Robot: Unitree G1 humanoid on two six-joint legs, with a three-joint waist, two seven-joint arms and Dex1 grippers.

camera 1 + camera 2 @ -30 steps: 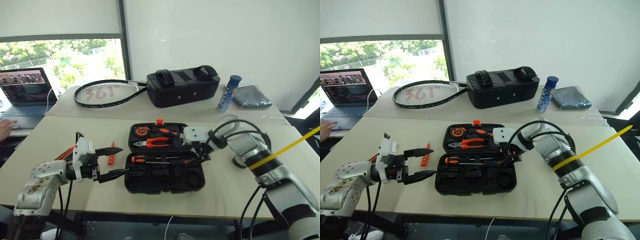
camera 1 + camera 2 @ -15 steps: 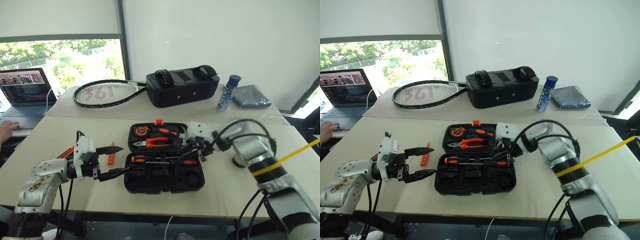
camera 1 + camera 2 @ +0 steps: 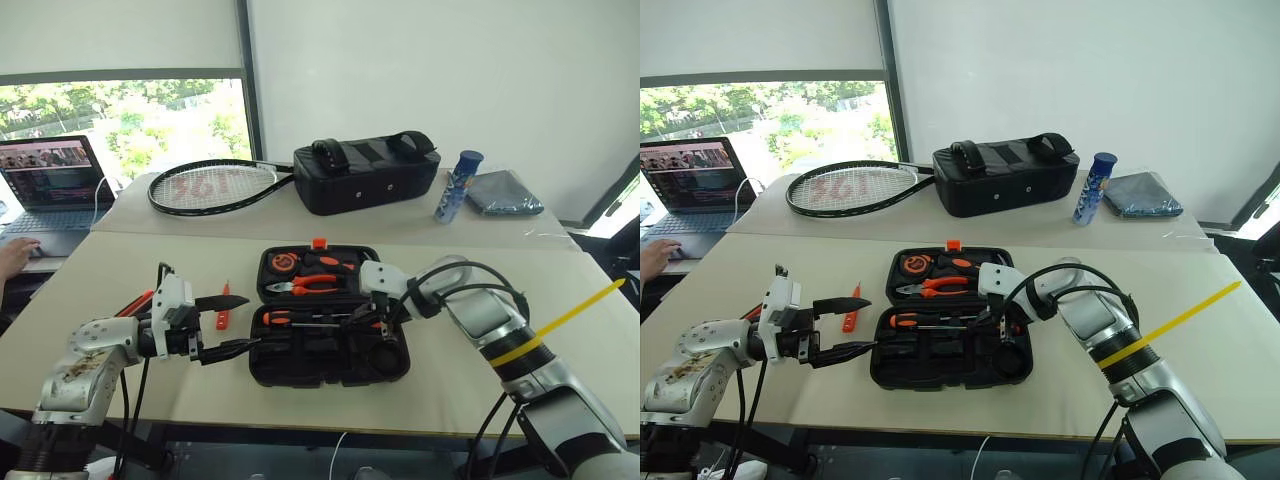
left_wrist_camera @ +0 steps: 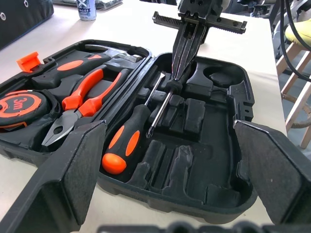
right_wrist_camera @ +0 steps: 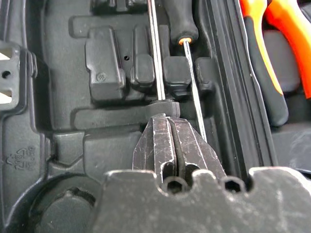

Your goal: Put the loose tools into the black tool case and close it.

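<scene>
Right claw [image 4: 187,53], shut, angles down into black tool case [image 4: 228,145].

Small red-orange tool on table [image 3: 120,275] left of open black tool case [image 3: 330,372]; right gripper [image 4: 181,77] blocking its screwdriver slots.

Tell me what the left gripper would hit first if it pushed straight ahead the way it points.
Probably the near wall of the black tool case, which lies straight ahead of the open left gripper; depth is hard to judge.
</scene>
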